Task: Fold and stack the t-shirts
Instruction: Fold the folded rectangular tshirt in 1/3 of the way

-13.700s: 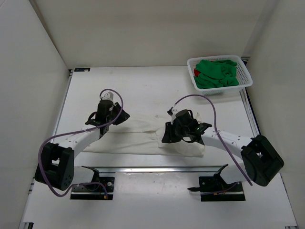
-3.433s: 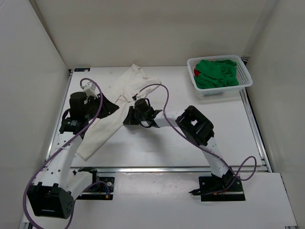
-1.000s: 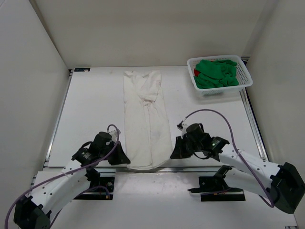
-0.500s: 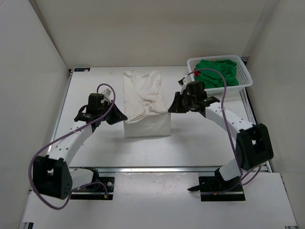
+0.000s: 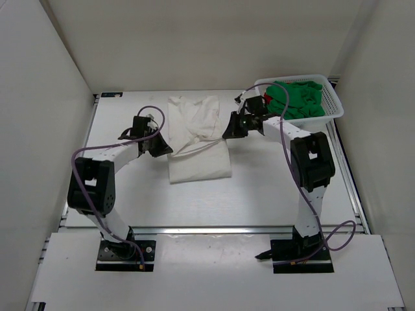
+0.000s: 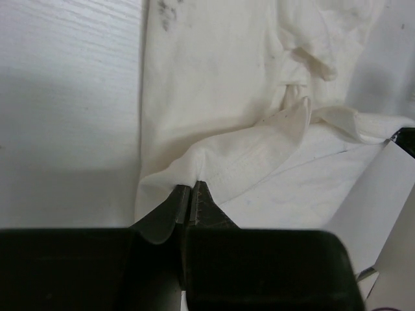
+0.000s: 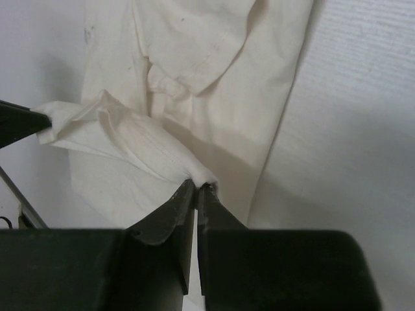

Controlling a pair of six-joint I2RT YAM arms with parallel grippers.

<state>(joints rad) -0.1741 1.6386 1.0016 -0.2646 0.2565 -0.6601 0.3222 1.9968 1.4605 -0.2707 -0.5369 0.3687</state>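
Farther back than half a second ago, the pinched hem of the cream-white t-shirt point(image 5: 193, 115) folds over itself on the desk point(image 5: 272, 188); left hand point(image 6: 191, 195) and right hand point(image 7: 196, 192) each clench that hem.

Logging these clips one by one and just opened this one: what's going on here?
Both arms are working on the cream-white t-shirt on the table. The left gripper and right gripper are each shut on a corner of its raised edge, holding it taut between them mid-fold, with the near part lying doubled over. The green t-shirt and red t-shirt sit unfolded in the basket at the far right corner.
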